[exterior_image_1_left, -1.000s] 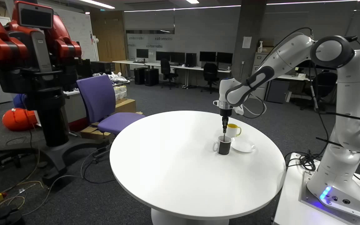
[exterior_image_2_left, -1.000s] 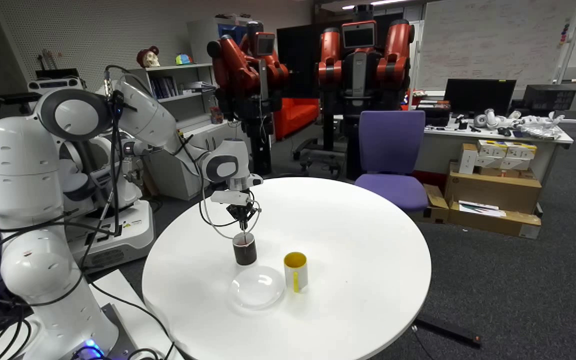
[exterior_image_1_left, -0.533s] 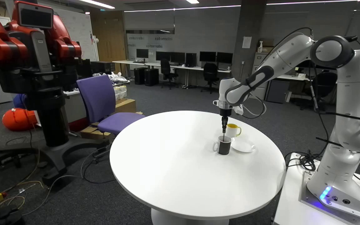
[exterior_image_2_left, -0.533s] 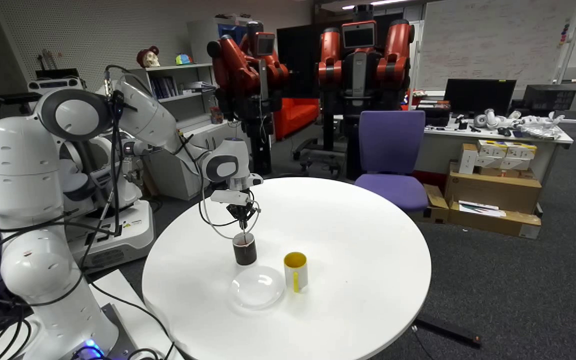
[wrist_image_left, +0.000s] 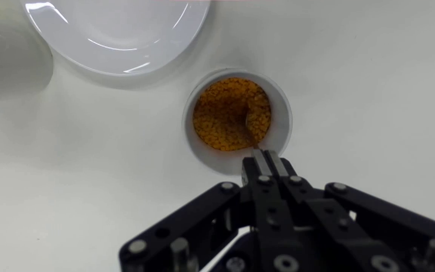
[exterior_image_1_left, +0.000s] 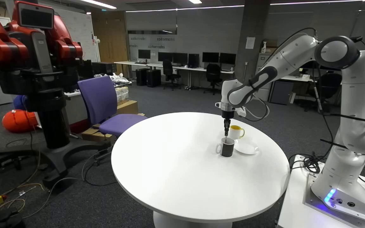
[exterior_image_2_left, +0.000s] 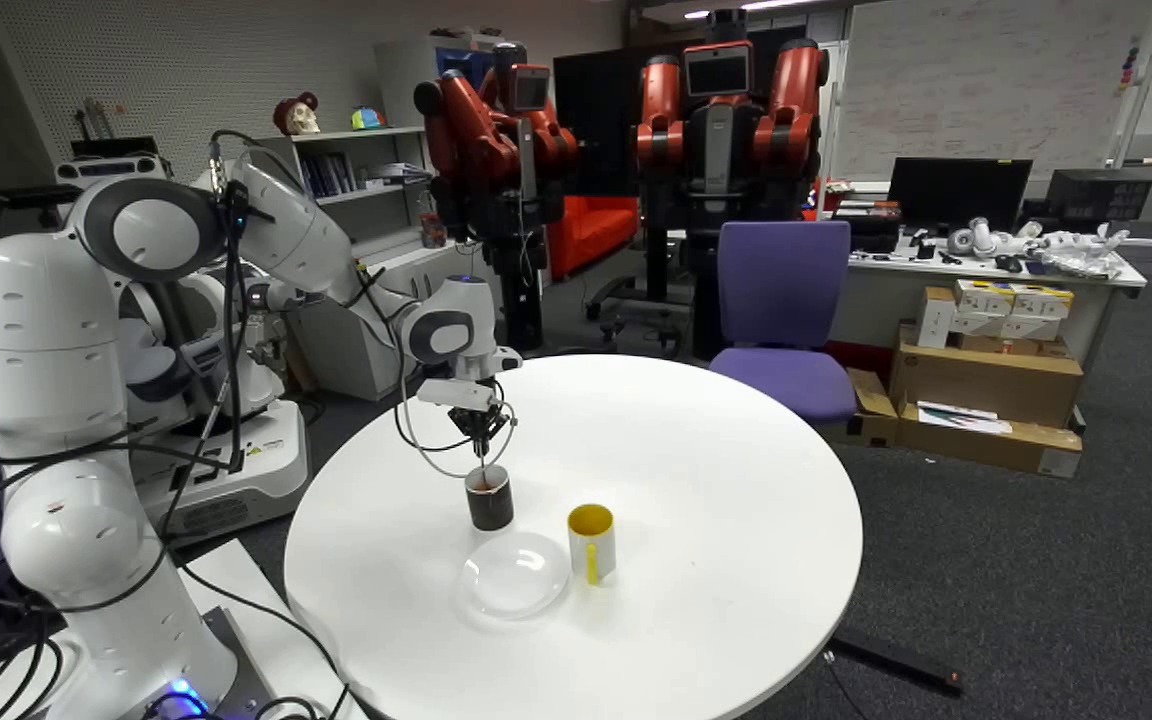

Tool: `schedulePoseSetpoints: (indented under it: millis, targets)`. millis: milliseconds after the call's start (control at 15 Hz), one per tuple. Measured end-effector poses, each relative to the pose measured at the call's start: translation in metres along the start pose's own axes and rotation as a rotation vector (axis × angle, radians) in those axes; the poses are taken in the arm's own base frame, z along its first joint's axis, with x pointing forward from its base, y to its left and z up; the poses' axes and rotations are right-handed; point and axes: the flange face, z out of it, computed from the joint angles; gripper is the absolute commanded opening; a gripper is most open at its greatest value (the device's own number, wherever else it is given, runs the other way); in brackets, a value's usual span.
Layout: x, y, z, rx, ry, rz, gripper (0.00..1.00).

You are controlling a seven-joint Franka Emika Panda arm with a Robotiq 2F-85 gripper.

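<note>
Just above the black-sided mug (exterior_image_2_left: pixel 492 509) standing on the round white table (exterior_image_1_left: pixel 169 164), the gripper (wrist_image_left: pixel 266 152) is pinched together on what looks like a thin spoon (wrist_image_left: pixel 251 139), its lower end among orange grains (wrist_image_left: pixel 215 130). I'd move it gently, without knocking the mug, so nothing tips or spills.

I saw the pincer (wrist_image_left: pixel 266 153) just above a mug (exterior_image_2_left: pixel 491 505), the utensil (wrist_image_left: pixel 252 139) between its tips reaching down inside. In the wrist view, a plate (wrist_image_left: pixel 119 22) lay ahead of the pincer to the left, a second mug (wrist_image_left: pixel 13 60) farther left, both on the tabletop (wrist_image_left: pixel 89 207).
</note>
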Motion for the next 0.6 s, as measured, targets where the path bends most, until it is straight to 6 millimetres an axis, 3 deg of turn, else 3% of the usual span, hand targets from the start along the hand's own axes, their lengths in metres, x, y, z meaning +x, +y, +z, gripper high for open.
schedulePoseSetpoints:
  millis: [600]
  targets:
    - [-0.0081, -0.0054, 0.0045, 0.021, -0.048, -0.005, 0.01]
